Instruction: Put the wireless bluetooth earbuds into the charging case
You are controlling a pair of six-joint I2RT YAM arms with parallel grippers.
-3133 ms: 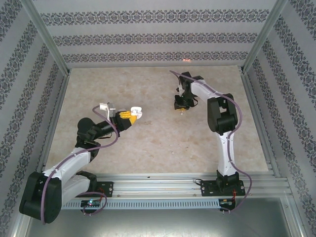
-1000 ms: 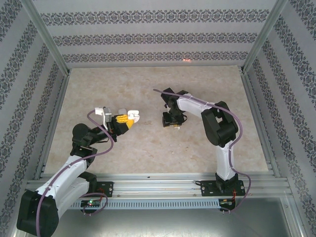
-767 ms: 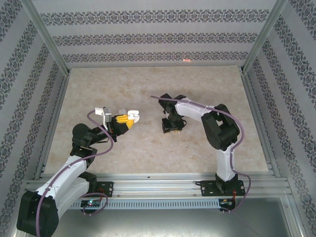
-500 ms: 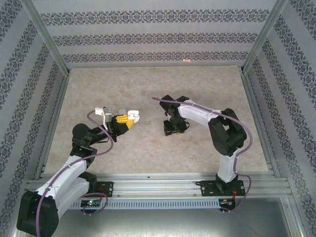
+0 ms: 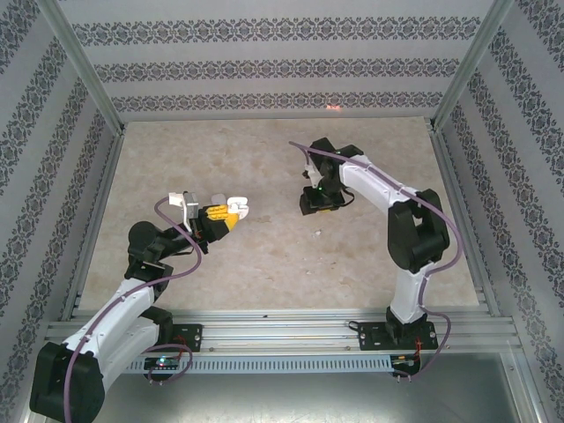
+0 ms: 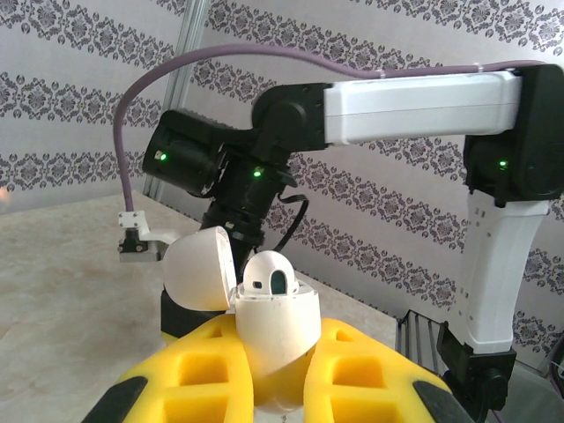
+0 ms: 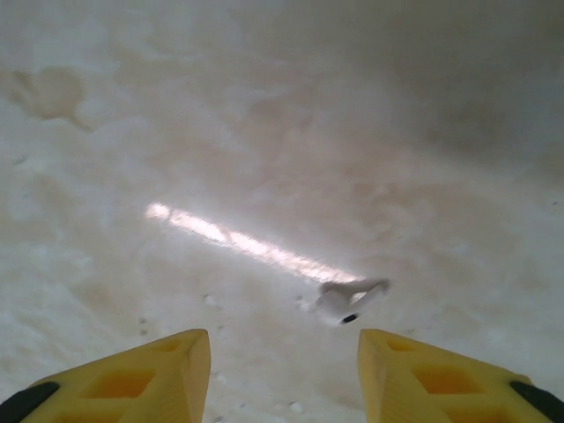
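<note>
Where the left wrist view starts, at its lower edge, the left gripper (image 6: 278, 374) clamps the charging case (image 6: 278, 326) between yellow fingers, lid tipped open leftward, one earbud (image 6: 269, 275) seated inside. Behind it, the right arm (image 6: 405, 106) spans the upper frame. At the bottom of the right wrist view, the right gripper (image 7: 282, 374) stands parted, gripping nothing; a second earbud (image 7: 346, 300) lies on the table (image 7: 264, 132) just above, right of centre.

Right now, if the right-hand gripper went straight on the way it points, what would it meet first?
Probably the tiny white plastic earbud on the beige marbled tabletop, just ahead of the right gripper; depth is unclear.
</note>
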